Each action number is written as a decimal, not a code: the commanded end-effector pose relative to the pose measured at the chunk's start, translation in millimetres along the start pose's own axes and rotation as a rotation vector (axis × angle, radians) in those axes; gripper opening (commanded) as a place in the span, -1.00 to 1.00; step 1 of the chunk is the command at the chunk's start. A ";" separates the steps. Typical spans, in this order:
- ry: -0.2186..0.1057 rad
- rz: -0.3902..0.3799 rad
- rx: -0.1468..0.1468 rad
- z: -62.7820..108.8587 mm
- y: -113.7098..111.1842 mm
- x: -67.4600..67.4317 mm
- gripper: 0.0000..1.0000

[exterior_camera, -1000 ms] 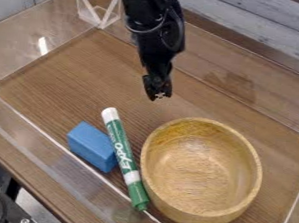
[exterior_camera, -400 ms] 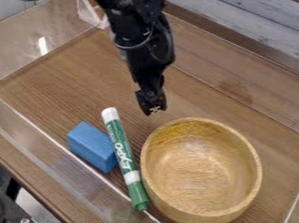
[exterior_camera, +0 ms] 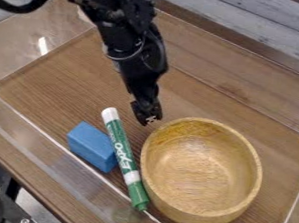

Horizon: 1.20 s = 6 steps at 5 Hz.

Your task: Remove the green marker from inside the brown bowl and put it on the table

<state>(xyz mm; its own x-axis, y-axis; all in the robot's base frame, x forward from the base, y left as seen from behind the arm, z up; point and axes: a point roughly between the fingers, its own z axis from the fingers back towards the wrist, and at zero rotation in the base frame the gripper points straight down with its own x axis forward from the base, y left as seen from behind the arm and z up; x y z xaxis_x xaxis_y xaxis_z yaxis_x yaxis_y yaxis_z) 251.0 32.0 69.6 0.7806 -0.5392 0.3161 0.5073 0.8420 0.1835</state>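
The green marker (exterior_camera: 124,160) lies flat on the table (exterior_camera: 61,84), between a blue block and the brown bowl (exterior_camera: 201,172), its barrel running from upper left to the front edge. The bowl is empty inside. My gripper (exterior_camera: 144,112) hangs just above the marker's upper end, left of the bowl's rim, with nothing held. Its fingers look small and dark here; the jaws stand open.
A blue rectangular block (exterior_camera: 93,146) rests left of the marker. Clear acrylic walls (exterior_camera: 28,151) border the table on all sides. A clear stand (exterior_camera: 96,12) sits at the back left.
The arm has swung left and come down toward the front, bringing the gripper from over the table's middle to just above the marker's upper end. Marker, bowl and block have not moved.
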 end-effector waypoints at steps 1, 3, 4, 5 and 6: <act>-0.042 0.021 0.028 7.3 5.8 2.1 1.00; -0.044 0.050 0.008 -0.7 1.8 -5.5 1.00; -0.045 0.064 -0.004 -5.1 -0.3 -8.9 1.00; -0.045 0.072 -0.013 -9.4 -1.8 -12.4 1.00; -0.043 0.080 -0.020 -14.2 -3.0 -16.3 1.00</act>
<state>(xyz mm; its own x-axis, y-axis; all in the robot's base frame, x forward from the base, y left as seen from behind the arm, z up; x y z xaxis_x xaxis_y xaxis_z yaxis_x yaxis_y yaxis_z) 236.4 33.9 44.0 0.8088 -0.4735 0.3487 0.4638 0.8782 0.1169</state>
